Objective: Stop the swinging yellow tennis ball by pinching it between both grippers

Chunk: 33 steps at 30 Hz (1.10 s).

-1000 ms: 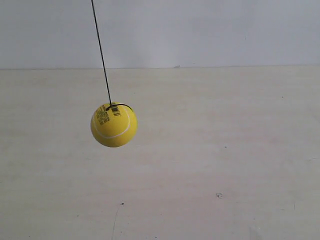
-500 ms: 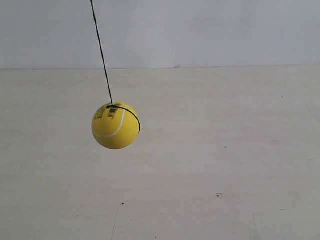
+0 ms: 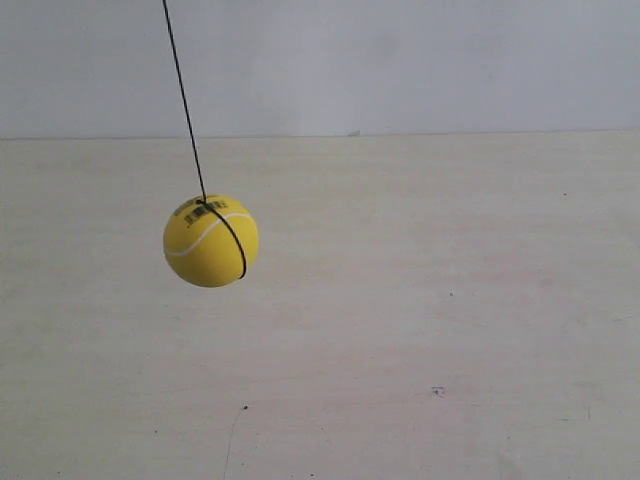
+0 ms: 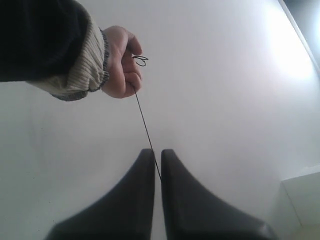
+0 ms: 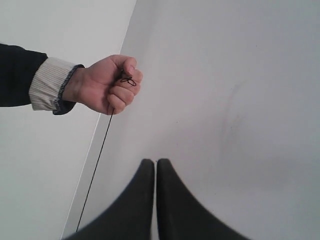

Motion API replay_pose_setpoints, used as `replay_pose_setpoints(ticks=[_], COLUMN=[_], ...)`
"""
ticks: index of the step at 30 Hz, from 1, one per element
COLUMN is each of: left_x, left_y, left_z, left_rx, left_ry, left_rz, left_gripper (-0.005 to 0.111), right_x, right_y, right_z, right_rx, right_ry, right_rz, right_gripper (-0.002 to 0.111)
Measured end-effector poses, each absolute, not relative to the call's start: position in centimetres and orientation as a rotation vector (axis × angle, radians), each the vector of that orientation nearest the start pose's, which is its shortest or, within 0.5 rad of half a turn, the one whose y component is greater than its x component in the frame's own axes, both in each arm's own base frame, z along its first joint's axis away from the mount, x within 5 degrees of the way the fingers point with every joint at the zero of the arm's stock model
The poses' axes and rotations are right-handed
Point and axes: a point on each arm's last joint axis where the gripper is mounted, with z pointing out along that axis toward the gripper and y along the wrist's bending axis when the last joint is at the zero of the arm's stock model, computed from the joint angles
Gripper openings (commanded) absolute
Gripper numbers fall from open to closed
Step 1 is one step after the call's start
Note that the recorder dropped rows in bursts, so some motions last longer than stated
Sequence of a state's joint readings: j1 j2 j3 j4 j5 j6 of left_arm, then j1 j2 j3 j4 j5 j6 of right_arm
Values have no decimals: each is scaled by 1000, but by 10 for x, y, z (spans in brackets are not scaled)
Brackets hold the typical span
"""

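Observation:
The yellow tennis ball (image 3: 211, 241) hangs above the table on a thin black string (image 3: 184, 100), left of the middle of the exterior view; neither gripper shows there. A black loop of string runs round the ball, below a small printed label. Both wrist cameras point upward. My left gripper (image 4: 157, 151) is shut, with the string (image 4: 145, 127) passing behind its tips. My right gripper (image 5: 155, 161) is shut too, with the string (image 5: 97, 160) off to one side. The ball is hidden in both wrist views.
A person's hand (image 4: 120, 62) in a dark sleeve with a pale ribbed cuff holds the string's top end; the same hand (image 5: 106, 84) shows in the right wrist view. The pale wooden table (image 3: 420, 330) runs back to a white wall (image 3: 400, 60).
The ball has swung towards the exterior view's left and slightly up, and has turned so that the black loop now crosses its front.

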State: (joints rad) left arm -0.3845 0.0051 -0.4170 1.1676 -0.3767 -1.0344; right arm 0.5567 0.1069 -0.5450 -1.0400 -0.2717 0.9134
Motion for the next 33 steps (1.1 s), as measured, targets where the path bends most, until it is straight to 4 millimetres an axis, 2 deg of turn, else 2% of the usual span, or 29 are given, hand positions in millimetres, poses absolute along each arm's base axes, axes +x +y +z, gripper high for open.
replay_pose_setpoints(ticks=[18, 23, 24, 26, 28, 33], left_x=[-15, -14, -14, -13, -12, -11], left_y=[-27, -20, -15, -10, -6, -1], left_z=[354, 360, 364, 366, 367, 368], left_rx=[515, 266, 107, -37, -155, -317], left_ry=[816, 821, 805, 777, 745, 692], left_rz=[-438, -672, -805, -908, -973, -1005], left_gripper=[5, 5, 5, 5, 5, 5], right_x=[-12, -12, -12, -12, -12, -12], right_y=[17, 17, 17, 17, 17, 17], right_z=[391, 391, 391, 391, 391, 391], right_rx=[-505, -505, -505, -505, -505, -504], right_ry=[789, 789, 789, 789, 789, 789], right_rz=[527, 527, 527, 527, 527, 529], right_gripper=[0, 0, 0, 0, 0, 0])
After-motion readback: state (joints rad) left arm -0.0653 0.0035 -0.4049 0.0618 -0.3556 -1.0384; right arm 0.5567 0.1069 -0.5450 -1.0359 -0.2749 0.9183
